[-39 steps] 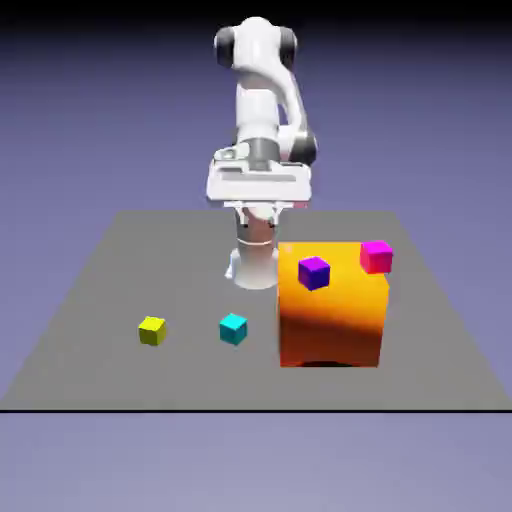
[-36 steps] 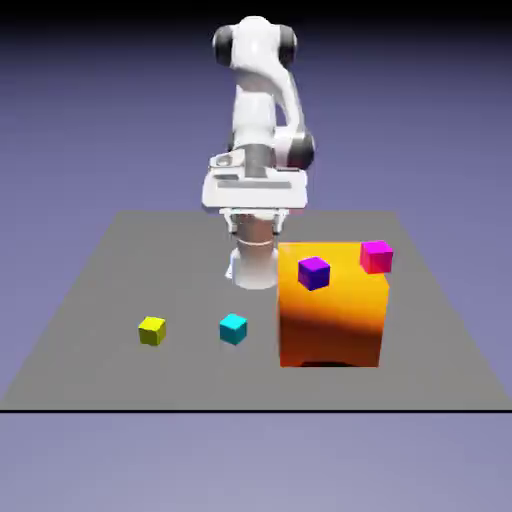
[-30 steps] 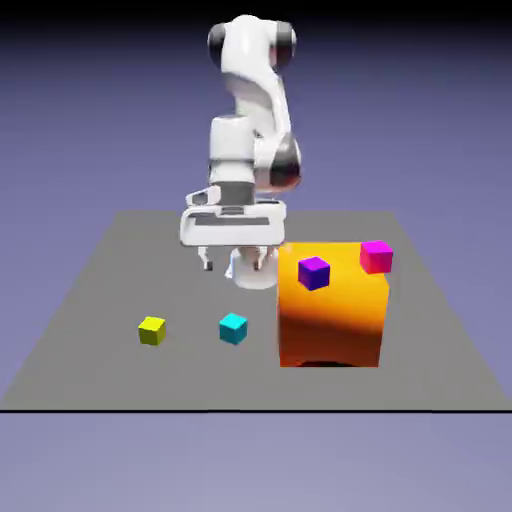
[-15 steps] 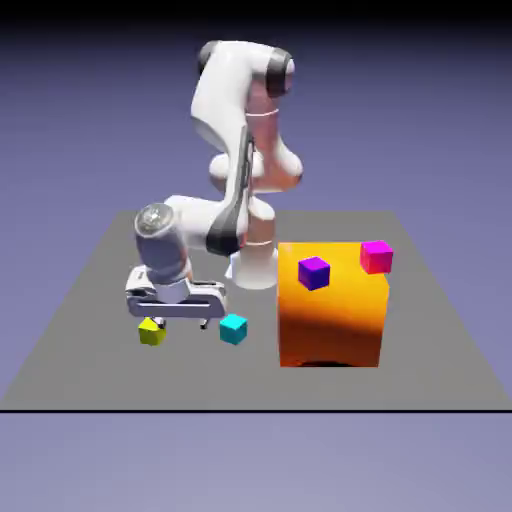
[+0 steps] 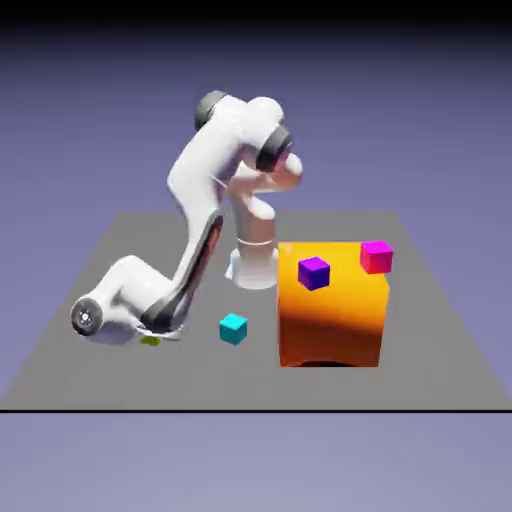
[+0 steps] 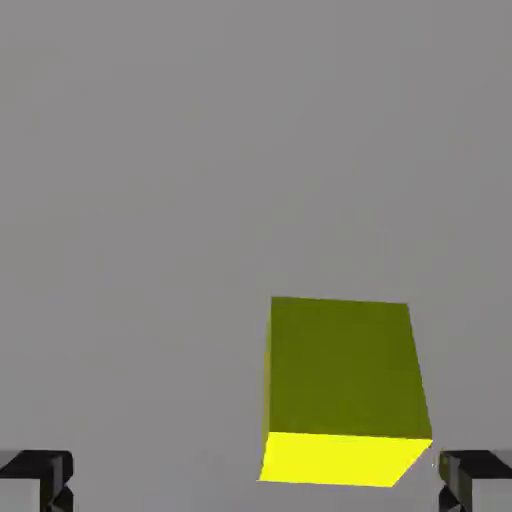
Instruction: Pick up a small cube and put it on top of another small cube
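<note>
Hand view: gripper spread wide, fingertips at 7 and 5 o'clock. Yellow cube sits between them on the desk, off-centre toward 5 o'clock, near that finger, not yet gripped. Step: lining up the grasp. Next, likely centre, lower, close. Farther off, at 3 o'clock of the arm, purple cube rests on the orange block.

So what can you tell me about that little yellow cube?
The yellow cube is small, plain and matte, with one bright face and one in shade. It sits on the grey table, off-centre between the open tool's two tips, nearer one and touching neither. In the exterior view the arm hides nearly all of it.
</note>
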You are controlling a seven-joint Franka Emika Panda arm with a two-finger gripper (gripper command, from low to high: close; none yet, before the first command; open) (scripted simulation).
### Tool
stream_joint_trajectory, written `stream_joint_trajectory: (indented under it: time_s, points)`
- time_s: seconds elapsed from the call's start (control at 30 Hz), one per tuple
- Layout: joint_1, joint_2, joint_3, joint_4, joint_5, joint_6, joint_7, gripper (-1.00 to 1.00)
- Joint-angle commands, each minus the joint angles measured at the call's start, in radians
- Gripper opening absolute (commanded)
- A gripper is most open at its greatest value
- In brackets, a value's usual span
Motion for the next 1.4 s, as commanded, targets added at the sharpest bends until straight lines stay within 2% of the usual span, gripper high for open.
stream_joint_trajectory:
  time_s: [0.0, 0.1, 0.27, 0.3, 0.47, 1.37]
  points:
    - [0.002, 0.036, -0.017, 0.025, 0.005, -0.037, -0.012, 0.0]
    - [0.004, 0.081, -0.038, 0.056, 0.01, -0.083, -0.026, 0.0]
    - [0.023, 0.096, -0.017, -0.09, 0.04, 0.067, -0.032, 0.0]
    - [0.023, 0.096, -0.017, -0.09, 0.04, 0.067, -0.032, -1.0]
    - [0.004, 0.081, -0.038, 0.055, 0.011, -0.082, -0.026, -1.0]
    - [-0.302, -0.714, 0.927, -0.226, 0.527, -0.014, 0.902, -1.0]
